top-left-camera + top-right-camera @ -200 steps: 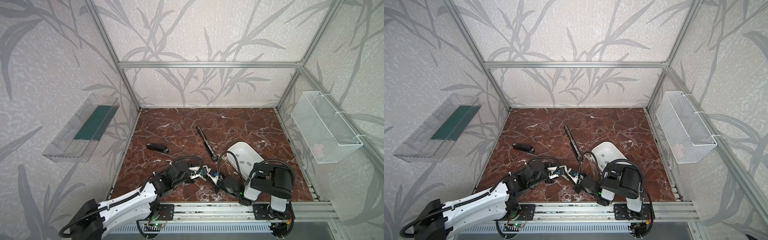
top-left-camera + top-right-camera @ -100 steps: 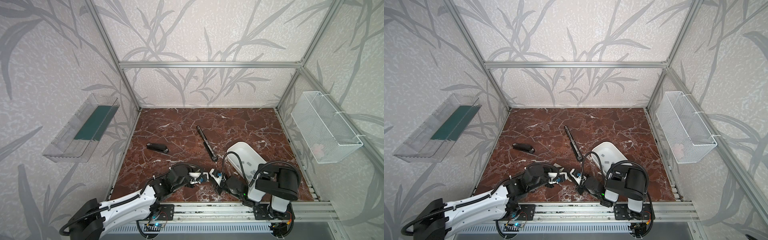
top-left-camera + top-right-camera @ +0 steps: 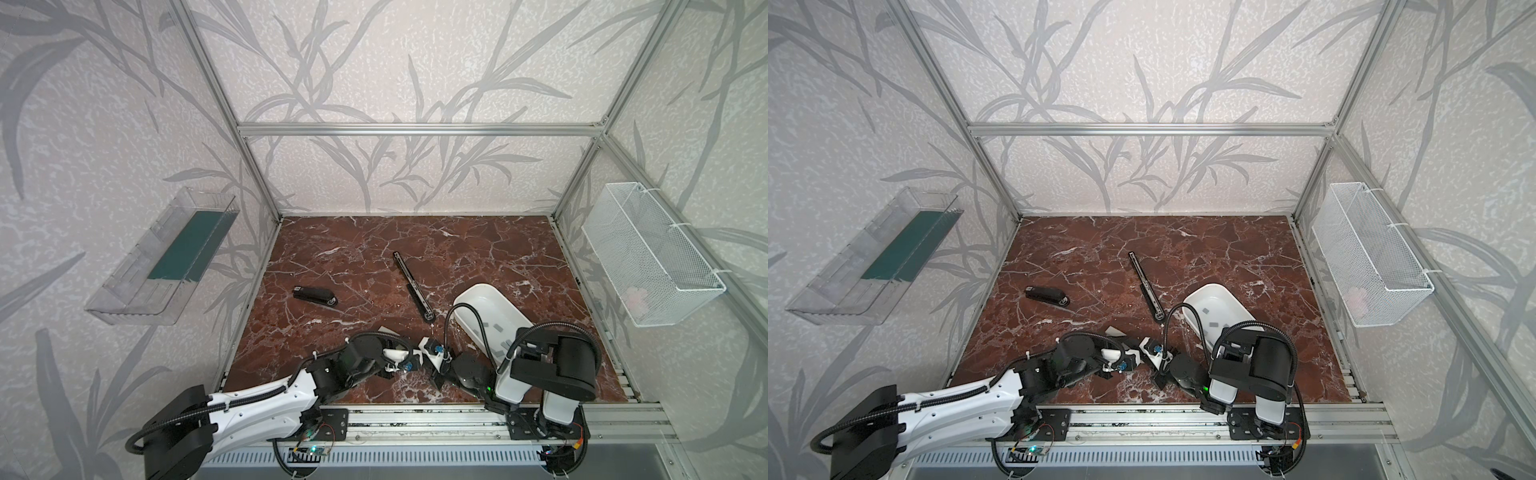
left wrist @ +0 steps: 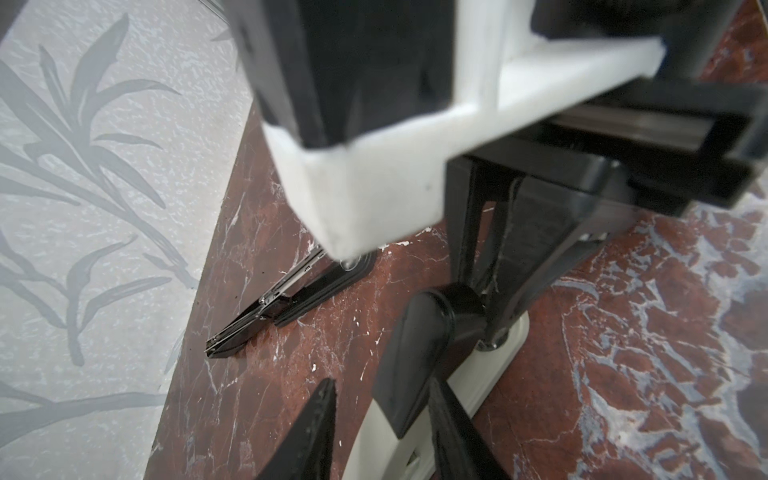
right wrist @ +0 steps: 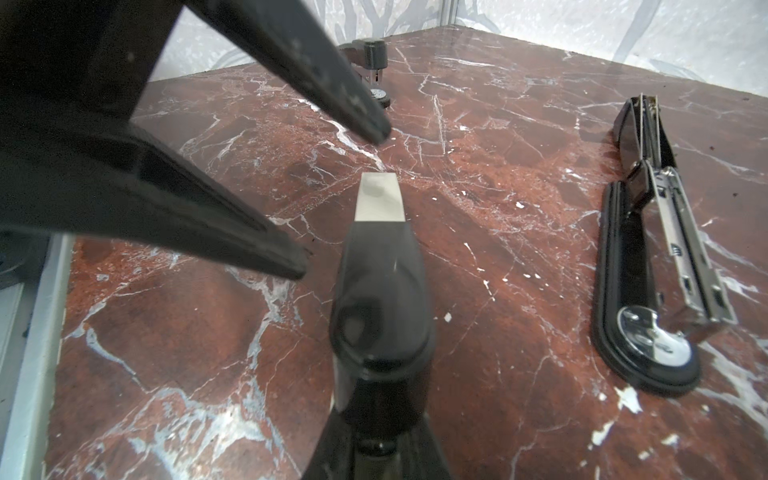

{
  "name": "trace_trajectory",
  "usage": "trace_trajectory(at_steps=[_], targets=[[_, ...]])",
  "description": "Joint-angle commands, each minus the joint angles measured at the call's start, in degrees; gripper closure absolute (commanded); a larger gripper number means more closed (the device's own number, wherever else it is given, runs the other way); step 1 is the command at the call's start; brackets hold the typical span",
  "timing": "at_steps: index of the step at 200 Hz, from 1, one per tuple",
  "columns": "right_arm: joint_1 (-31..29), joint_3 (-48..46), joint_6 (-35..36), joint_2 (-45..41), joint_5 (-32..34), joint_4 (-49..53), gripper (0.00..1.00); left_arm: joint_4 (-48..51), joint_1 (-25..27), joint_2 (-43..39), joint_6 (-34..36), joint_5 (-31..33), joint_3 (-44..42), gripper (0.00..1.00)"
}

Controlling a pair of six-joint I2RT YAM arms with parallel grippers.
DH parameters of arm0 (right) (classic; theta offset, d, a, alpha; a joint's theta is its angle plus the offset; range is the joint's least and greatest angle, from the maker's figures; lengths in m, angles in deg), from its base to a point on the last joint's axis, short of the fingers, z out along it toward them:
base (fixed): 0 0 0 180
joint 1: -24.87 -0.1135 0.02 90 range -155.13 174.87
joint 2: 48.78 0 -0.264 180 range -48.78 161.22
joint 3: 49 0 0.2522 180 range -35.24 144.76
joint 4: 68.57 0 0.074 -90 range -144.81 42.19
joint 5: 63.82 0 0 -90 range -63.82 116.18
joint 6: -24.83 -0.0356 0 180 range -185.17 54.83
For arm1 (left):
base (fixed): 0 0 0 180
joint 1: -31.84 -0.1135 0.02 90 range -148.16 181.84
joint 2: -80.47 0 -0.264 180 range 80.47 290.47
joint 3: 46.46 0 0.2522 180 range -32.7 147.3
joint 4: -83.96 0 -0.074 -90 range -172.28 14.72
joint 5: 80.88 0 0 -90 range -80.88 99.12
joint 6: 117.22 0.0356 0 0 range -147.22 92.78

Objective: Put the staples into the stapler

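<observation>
R tool point(image 5: 379, 227) clamped on 1 black piece point(image 5: 379, 199); L tool point(image 5: 336, 197) apart. Once a strip is held, best carry it flat, align lengthwise over open stapler point(image 5: 648, 257) rail.

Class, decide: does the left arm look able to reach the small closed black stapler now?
Probably yes. The small closed black stapler lies on that arm's side, only bare red marble table between it and the open left tool. The right tool, shut on a silver-tipped black piece, stands clear.
</observation>
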Motion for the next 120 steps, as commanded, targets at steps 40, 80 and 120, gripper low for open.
trace_trajectory(at_steps=[40, 80, 120], targets=[[0.21, 1.31, -1.8, -1.17, -0.79, -2.8, 0.93, -5.47, 1.97, 1.16, -1.78, 2.22, -2.93, 0.52], [0.2, 1.57, -2.03, -1.2, -1.24, -2.8, 0.93, -8.6, 3.24, 5.64, -1.79, 3.65, -2.29, 0.5], [0.07, 1.88, -2.32, -0.76, -1.75, -2.8, 0.93, -12.13, 3.52, 7.52, -2.73, 4.06, -2.65, 0.52]])
